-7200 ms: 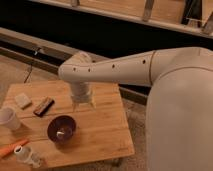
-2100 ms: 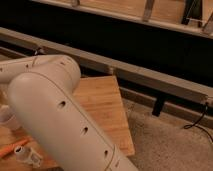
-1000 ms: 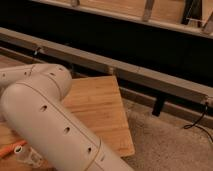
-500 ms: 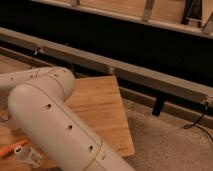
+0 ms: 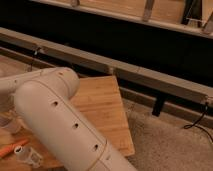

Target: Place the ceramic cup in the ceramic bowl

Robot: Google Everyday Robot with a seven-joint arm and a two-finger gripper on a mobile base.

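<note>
Arm (image 5: 60, 125) over table (image 5: 102, 107) (gripper hidden behind it); orange object and white bottle front-left.

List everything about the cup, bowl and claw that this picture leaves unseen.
Camera view:
- Bowl: fully hidden behind the arm.
- Cup: cannot be picked out; the arm covers the left of the table.
- Claw: out of sight, where the arm runs past the left edge; whether it holds anything is unknown.

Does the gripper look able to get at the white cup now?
Likely yes: the arm reaches left over the table toward the cup at the left edge; the gripper is out of view there.
</note>
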